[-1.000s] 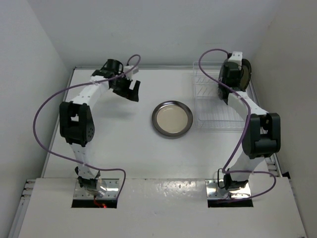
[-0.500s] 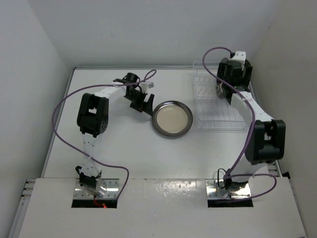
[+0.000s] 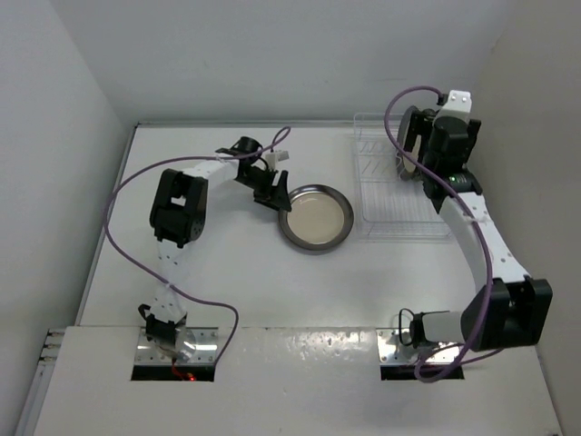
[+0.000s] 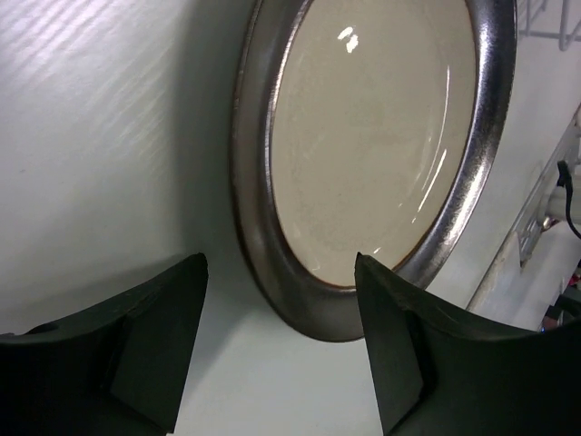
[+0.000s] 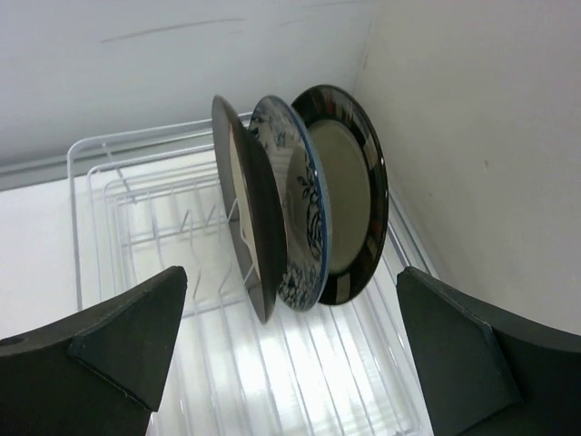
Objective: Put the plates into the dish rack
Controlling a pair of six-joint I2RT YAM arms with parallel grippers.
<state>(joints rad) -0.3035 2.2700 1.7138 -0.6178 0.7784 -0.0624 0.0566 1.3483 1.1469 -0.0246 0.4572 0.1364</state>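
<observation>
One grey-rimmed plate point(image 3: 315, 218) with a cream centre lies flat in the middle of the table. My left gripper point(image 3: 275, 193) is at its left edge, open. In the left wrist view the jaws straddle the plate's point(image 4: 372, 154) near rim, one finger point(image 4: 427, 345) over the rim and the other point(image 4: 136, 336) over bare table. In the clear dish rack point(image 3: 399, 213) three plates stand upright: a grey-rimmed one point(image 5: 245, 218), a blue floral one point(image 5: 304, 218) and a dark checked-rim one point(image 5: 349, 191). My right gripper point(image 3: 434, 154) hovers open, drawn back from them with nothing between its fingers point(image 5: 292, 272).
The rack point(image 5: 136, 209) sits in the back right corner against the white walls, with free prong rows on the near side of the standing plates. Purple cables loop off both arms. The table's white side walls close in left and right.
My left gripper slid right up to the flat plate's rim and its jaws narrowed. My right gripper opened off the grey-rimmed plate, which now stands in the rack, and drew back.
</observation>
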